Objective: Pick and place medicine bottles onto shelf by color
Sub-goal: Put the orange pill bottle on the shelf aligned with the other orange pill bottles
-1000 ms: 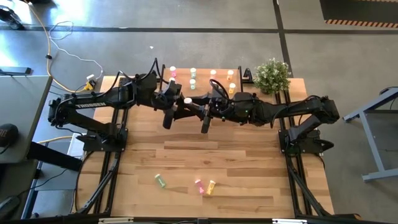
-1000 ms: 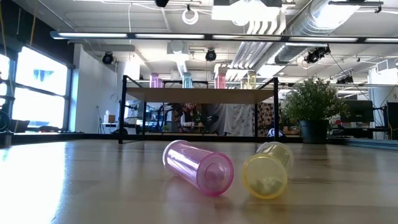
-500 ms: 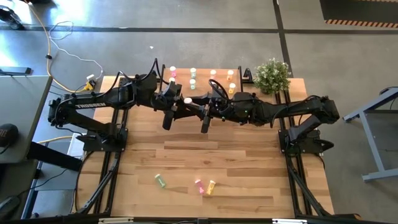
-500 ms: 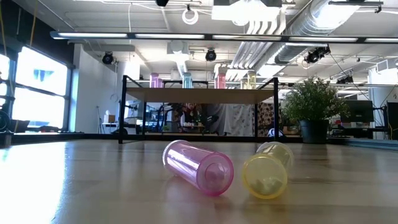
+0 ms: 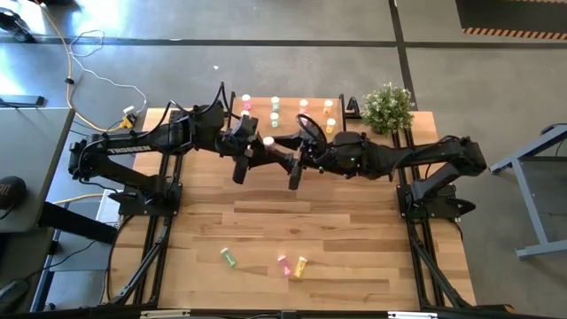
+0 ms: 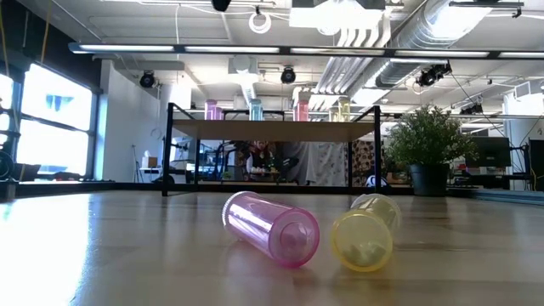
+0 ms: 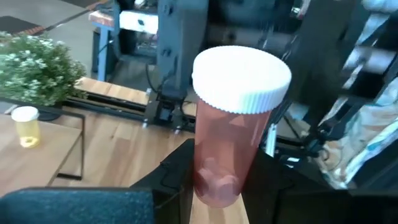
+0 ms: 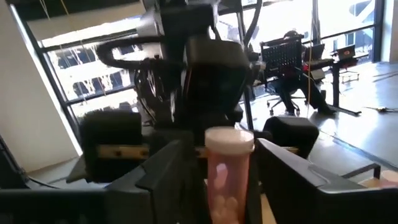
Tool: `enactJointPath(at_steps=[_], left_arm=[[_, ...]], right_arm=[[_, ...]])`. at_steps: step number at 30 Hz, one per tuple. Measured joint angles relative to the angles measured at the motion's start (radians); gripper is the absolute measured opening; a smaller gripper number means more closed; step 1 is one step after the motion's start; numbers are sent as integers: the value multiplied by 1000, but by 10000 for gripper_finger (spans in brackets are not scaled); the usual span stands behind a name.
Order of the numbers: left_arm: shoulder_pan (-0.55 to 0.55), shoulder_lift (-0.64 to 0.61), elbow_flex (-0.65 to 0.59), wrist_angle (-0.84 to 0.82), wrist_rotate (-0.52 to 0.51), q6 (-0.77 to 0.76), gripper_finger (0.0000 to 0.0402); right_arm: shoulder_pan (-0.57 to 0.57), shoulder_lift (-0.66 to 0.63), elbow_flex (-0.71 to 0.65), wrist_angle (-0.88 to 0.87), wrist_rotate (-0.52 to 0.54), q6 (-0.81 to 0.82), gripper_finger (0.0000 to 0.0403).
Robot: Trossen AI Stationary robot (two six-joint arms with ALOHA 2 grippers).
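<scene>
A red-orange medicine bottle (image 7: pixel 225 149) with a white cap (image 5: pixel 267 142) stands upright in mid-air over the table's middle. My left gripper (image 7: pixel 217 190) is shut on it. My right gripper (image 8: pixel 227 190) faces it from the table's right and is open, one finger on either side of the bottle (image 8: pixel 226 174) without touching it. The shelf (image 5: pixel 288 113) stands at the far edge, with pink, green, red-orange and yellow bottles upright on it. A green bottle (image 5: pixel 229 257), a pink one (image 6: pixel 270 228) and a yellow one (image 6: pixel 364 235) lie on their sides near the front. My left gripper pinches the bottle's lower body (image 7: pixel 211 180) between its two fingers. The fingers come about level from the table's left. The bottle stands upright in the hold, cap up, lifted well clear of the table.
A potted plant (image 5: pixel 387 107) stands at the far right corner beside the shelf. Both arms stretch across the table's middle, meeting below the shelf's front edge. Bare wood lies between the arms and the three loose bottles at the front.
</scene>
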Motion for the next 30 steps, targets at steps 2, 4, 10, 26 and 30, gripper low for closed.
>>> enactJointPath(at_steps=[2, 4, 10, 26, 30], left_arm=[[8, 0, 0, -15, -7, 16, 93], [16, 0, 0, -30, -8, 29, 93], [34, 0, 0, -94, -40, 126, 93], [38, 123, 0, -111, 27, 226, 93], [38, 181, 0, -52, 21, 224, 93]], right_arm=[[0, -27, 0, -34, 0, 28, 205], [0, -53, 0, -76, 0, 58, 216], [-25, -132, 1, -192, -5, 106, 221], [-221, -218, 26, -360, -197, 126, 222], [-266, -205, 157, -623, -228, 22, 222]])
